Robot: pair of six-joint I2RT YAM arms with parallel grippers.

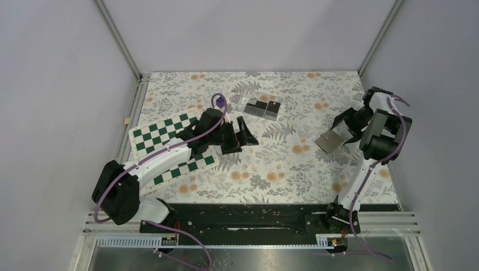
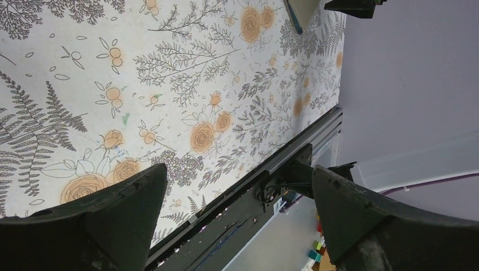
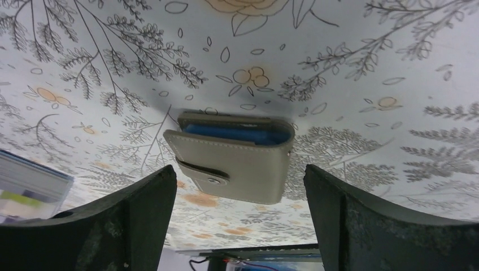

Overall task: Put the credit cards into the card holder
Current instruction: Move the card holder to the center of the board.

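Holder [image 3: 234,161] is shut, clasp cover toward the R wrist cam, blue lining showing at its far edge. It's on the floral cloth [image 1: 282,169] at the table's R side, directly betw. the R gripper [image 3: 238,170] fingers. Long axis runs finger to finger w/ a gap each side, so R jaws are spread and hold nothing. Flat or tipped: can't tell.

Cards [image 1: 258,107], black, lie in a clear box [image 1: 251,99] far-centre, well apart from holder. L gripper [image 2: 238,171] is nearer them, jaws spread wide, empty.

Judgement: holder needs opening first, and R arm is best placed. L arm suits the cards.
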